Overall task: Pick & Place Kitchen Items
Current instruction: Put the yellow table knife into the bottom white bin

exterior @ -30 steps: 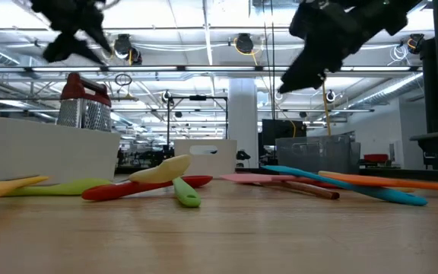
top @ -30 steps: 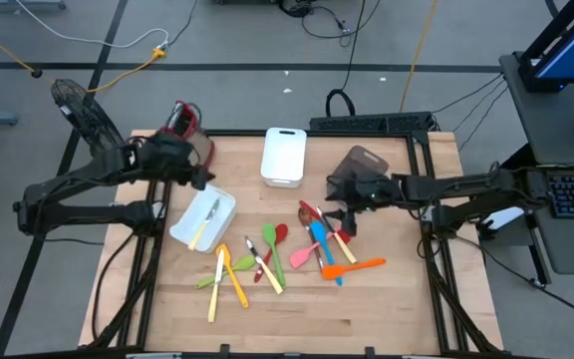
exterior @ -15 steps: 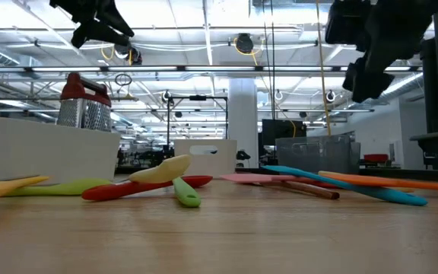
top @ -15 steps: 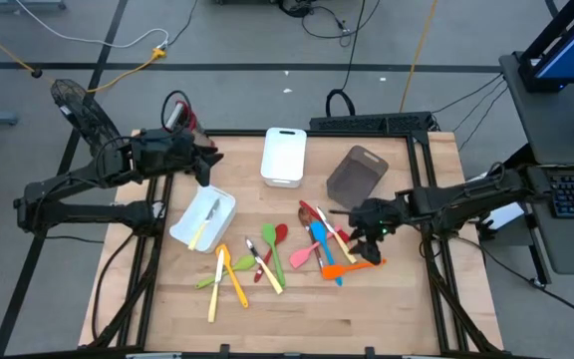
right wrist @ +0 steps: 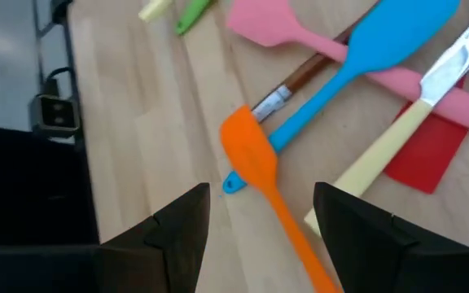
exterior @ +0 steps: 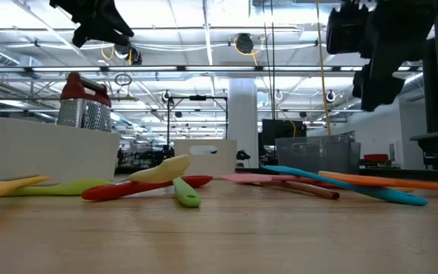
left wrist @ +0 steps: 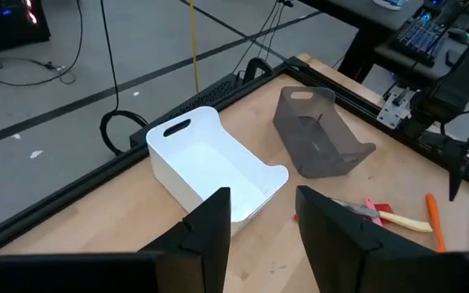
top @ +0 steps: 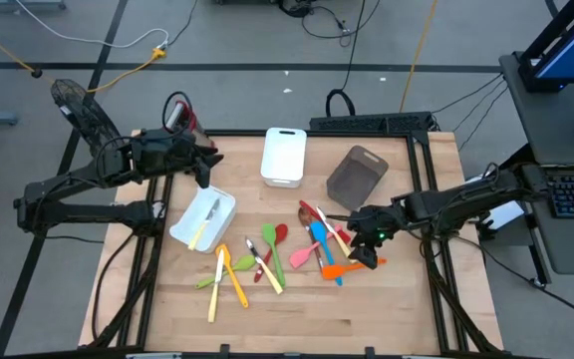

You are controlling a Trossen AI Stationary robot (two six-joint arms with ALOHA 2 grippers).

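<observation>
We found the right gripper [top: 367, 246] poised over the right-hand heap of kitchen items, its jaws parted and holding nothing. In its wrist view the orange spatula [right wrist: 263, 183] lay directly between the two dark fingers [right wrist: 177, 232], blade farther from the wrist and handle running back toward the camera, so its long axis ran roughly along the gripper's line of sight, with a finger to either side of it. That alignment was what we judged the coming move to turn on: a descent with the jaws closing across the slim handle would catch it, provided the wrist kept that heading.

The blue spatula [right wrist: 357, 61] crossed under the orange blade, its handle tip sticking out past it, and a pale-yellow-handled knife [right wrist: 393, 134] lay close on the other side over the pink spatula [right wrist: 300, 24]. Either could be nudged if the fingers came down wide.

From overhead, the orange spatula [top: 352, 267] sat at the near-right edge of the heap, well apart from the left gripper [top: 204, 165], which hung high near the grater [top: 175, 115], jaws partly open and empty, facing the white bin [left wrist: 210, 167] and grey bin [left wrist: 316, 130]. The right arm was plainly the nearer.
</observation>
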